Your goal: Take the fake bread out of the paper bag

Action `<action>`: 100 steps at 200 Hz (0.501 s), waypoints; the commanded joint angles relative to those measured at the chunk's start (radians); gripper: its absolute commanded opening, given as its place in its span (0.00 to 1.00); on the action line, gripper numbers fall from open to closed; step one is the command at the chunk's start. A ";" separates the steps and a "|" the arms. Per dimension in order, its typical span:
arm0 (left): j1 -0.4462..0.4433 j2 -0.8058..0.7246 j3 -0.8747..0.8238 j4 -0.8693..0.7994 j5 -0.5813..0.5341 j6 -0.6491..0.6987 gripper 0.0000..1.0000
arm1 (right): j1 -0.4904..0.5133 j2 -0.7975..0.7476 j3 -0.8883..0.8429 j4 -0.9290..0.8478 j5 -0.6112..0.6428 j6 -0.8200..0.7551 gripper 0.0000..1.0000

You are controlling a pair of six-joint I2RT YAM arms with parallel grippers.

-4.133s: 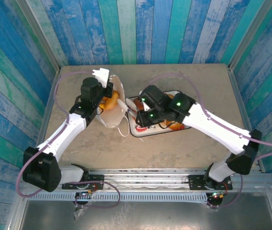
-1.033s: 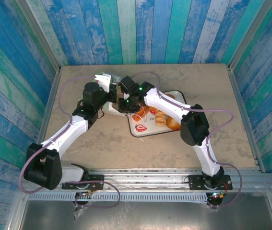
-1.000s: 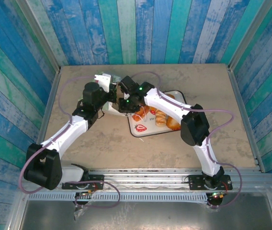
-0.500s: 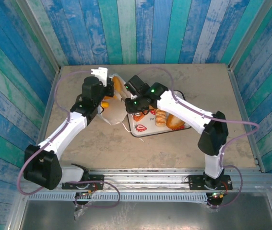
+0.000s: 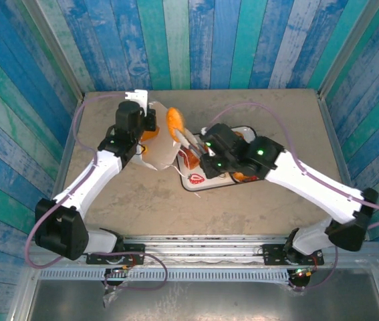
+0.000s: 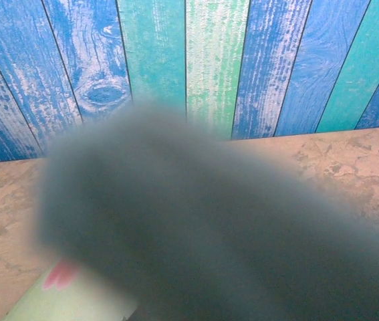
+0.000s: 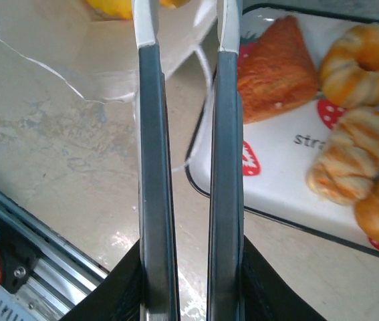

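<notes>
On the table point(image 5: 276, 120), left of centre: tall white paper bag point(image 5: 162, 155) with thin white loop handles. Its body rests on the table and its rim is lifted.
Left gripper point(image 5: 146, 110): clenched on the far rim of the white paper bag. Its own wrist camera gives a dark blur in front of the blue-green plank wall.
Right gripper point(image 5: 184, 137): jaws drawn close, with a narrow slot left between the long dark fingers point(image 7: 154, 167). The tips pinch the glossy orange toy loaf point(image 5: 174, 124).
Orange toy loaf, position: at the mouth of the white paper bag, standing on edge, between the two grippers.
Bag contents: a yellow-orange toy bun point(image 5: 148, 136) lies inside the bag, just below the left gripper. In the right wrist view it shows at the top edge point(image 7: 109, 8).
Tray: white strawberry-print tray point(image 5: 199, 182) with a black rim, just beside the bag on its right. The right gripper hangs over its left end.
Tray load: one reddish-brown triangular pastry point(image 7: 273, 73) and golden twisted rolls point(image 7: 343, 157), close together.
</notes>
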 commanded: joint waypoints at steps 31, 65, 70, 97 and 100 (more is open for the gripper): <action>0.033 0.026 0.030 -0.017 -0.020 -0.010 0.00 | 0.003 -0.143 -0.086 -0.106 0.137 0.000 0.13; 0.035 -0.001 0.013 -0.001 -0.003 -0.013 0.00 | 0.002 -0.097 -0.120 -0.162 0.171 0.019 0.13; 0.035 -0.004 0.011 0.001 0.000 -0.013 0.00 | 0.002 -0.083 -0.122 -0.173 0.173 0.025 0.13; 0.036 -0.018 0.006 0.001 0.004 -0.014 0.00 | 0.019 0.000 -0.114 -0.239 0.201 0.062 0.13; 0.036 -0.019 0.005 0.001 0.004 -0.014 0.00 | 0.026 0.009 -0.113 -0.245 0.205 0.068 0.13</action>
